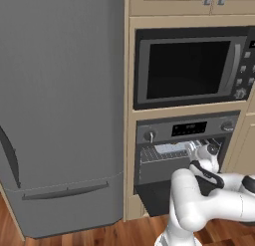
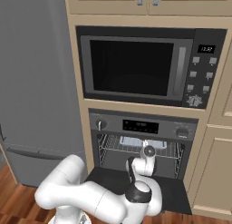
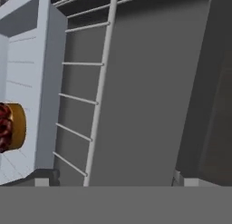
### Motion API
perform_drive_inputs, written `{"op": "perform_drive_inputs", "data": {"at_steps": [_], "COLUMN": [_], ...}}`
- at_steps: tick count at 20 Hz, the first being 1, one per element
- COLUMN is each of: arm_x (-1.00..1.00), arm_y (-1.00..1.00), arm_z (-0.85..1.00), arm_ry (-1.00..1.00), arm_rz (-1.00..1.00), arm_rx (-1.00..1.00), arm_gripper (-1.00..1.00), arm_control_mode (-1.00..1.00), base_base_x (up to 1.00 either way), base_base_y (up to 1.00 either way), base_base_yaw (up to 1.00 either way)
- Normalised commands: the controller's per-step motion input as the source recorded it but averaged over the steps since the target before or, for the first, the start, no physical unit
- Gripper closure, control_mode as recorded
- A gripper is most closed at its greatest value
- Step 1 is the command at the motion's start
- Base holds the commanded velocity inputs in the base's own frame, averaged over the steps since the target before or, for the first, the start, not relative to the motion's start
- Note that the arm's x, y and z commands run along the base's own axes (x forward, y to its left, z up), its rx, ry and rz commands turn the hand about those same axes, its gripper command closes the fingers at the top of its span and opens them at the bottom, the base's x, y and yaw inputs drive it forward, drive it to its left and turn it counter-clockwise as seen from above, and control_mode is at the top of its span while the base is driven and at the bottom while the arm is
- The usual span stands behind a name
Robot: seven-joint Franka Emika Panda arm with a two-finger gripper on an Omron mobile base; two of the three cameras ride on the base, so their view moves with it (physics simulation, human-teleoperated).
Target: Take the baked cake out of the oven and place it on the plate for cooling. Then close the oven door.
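The oven (image 1: 189,129) stands open, with its oven door (image 2: 176,193) folded down flat in front. My hand reaches into the cavity above the wire rack (image 3: 97,105). In the hand view the gripper (image 3: 113,182) is open and wide, with nothing between its fingertips (image 3: 45,181). The baked cake (image 3: 8,127), dark reddish-brown with a tan edge, sits in a pale grey tray (image 3: 31,82) at that view's left edge, off to the side of the gripper. The same tray (image 2: 131,141) rests on the upper rack. The plate is out of view.
A microwave (image 1: 189,68) is built in above the oven. A tall grey fridge (image 1: 60,115) stands to the left, and beige cabinets (image 2: 213,164) to the right. The rack's front edge and the oven's grey floor are ahead of the hand.
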Motion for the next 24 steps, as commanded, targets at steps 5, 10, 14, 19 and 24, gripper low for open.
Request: {"op": "perform_drive_inputs", "data": {"at_steps": [5, 10, 14, 19, 24], "arm_x": [0.01, 0.0, 0.0, 0.0, 0.0], "arm_y": [0.0, 0.0, 0.0, 0.0, 0.0], "arm_z": [-0.01, -0.01, 0.0, 0.0, 0.0], "arm_ry": [0.0, 0.0, 0.0, 0.0, 0.0], "arm_rz": [0.03, 0.02, 0.0, 0.0, 0.0], "arm_rx": [0.0, 0.0, 0.0, 0.0, 0.0], "arm_gripper": [-1.0, -1.0, -1.0, -1.0, -1.0], "arm_control_mode": [-1.0, -1.0, -1.0, -1.0, -1.0], "base_base_x": [0.0, 0.0, 0.0, 0.0, 0.0], "base_base_y": [0.0, 0.0, 0.0, 0.0, 0.0], "base_base_yaw": [0.0, 0.0, 0.0, 0.0, 0.0]}}
